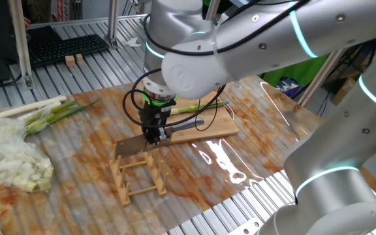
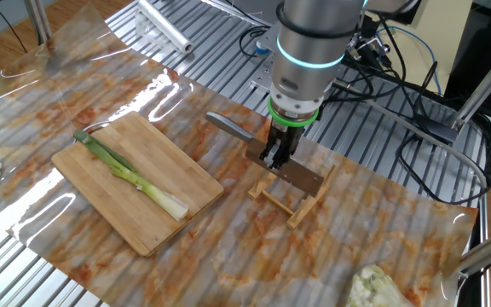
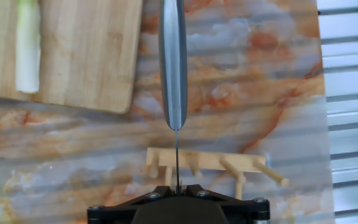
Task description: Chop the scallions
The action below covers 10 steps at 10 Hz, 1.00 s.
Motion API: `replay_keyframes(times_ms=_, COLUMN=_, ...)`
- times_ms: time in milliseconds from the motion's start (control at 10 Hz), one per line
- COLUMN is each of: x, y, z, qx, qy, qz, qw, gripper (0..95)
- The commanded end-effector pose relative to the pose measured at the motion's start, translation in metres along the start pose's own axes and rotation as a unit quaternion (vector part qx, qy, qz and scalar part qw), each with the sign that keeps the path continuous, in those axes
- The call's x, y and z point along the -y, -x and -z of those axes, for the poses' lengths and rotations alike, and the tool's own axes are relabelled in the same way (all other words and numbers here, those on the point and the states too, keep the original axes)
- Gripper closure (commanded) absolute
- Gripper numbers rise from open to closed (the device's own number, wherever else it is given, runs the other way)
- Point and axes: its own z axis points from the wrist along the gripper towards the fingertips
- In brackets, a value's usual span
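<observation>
Now gripping knife (image 2: 288, 175) by the blade, gripper (image 2: 275, 159) jaws clamped on it, just above wooden rack (image 2: 292, 203). Scallions (image 2: 130, 174) lying on cutting board (image 2: 135, 200), apart from knife.

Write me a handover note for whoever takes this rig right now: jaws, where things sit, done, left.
Gripper: jaws shut on the knife, pointing down, just above the wooden rack.
Knife: blade edge-down, handle sticking out toward the cutting board.
Scallion: one whole stalk lying on the board, white end toward the board's near corner in the other fixed view, uncut.
Done: knife picked up.
Left: carry it to the board, chop the stalk.
</observation>
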Motion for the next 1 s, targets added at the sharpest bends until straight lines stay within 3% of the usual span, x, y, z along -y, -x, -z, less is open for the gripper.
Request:
replay_keyframes(times_ms=100, x=-0.002, y=-0.001, z=0.0, qx=0.01, qy=0.003, qz=0.002, qw=0.9999, gripper=95.0)
replay_keyframes(times_ms=1000, x=-0.015, y=-0.002, z=0.01, qx=0.009, qy=-0.005, qz=0.011, qw=0.9999, gripper=95.0)
